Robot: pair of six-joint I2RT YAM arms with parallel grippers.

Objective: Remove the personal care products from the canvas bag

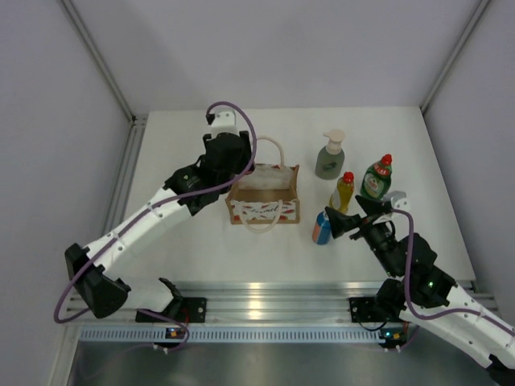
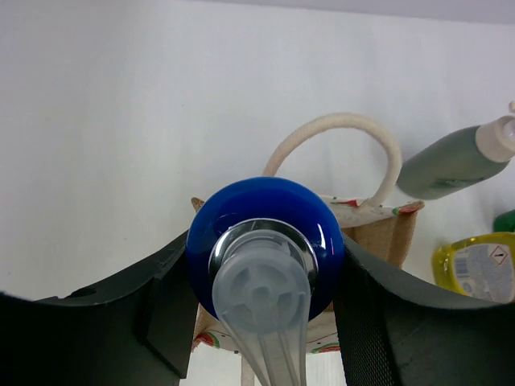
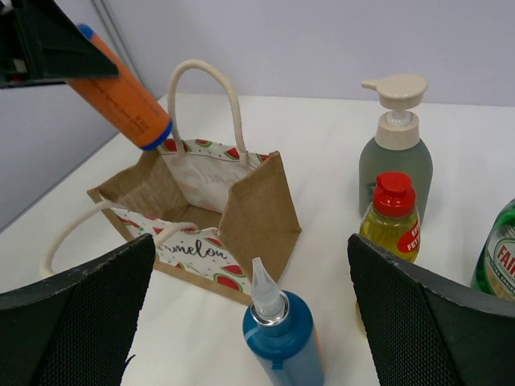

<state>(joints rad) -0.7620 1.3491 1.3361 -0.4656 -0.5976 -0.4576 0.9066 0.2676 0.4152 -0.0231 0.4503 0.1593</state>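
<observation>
The tan canvas bag (image 1: 264, 199) stands open mid-table; its white lining shows in the right wrist view (image 3: 205, 173). My left gripper (image 1: 232, 165) is shut on the orange blue-capped bottle (image 3: 121, 100) and holds it tilted above the bag's back left corner. In the left wrist view only its blue top and clear nozzle show between the fingers. The blue bottle (image 1: 322, 228) stands right of the bag, just ahead of my open, empty right gripper (image 1: 344, 211). The grey-green pump bottle (image 1: 330, 158), the yellow bottle (image 1: 344, 191) and the green bottle (image 1: 376, 178) stand on the table to the right.
The white table is walled by grey panels at the back and both sides. An aluminium rail (image 1: 265, 304) runs along the near edge by the arm bases. The bag's rope handles (image 1: 269, 145) loop out at front and back.
</observation>
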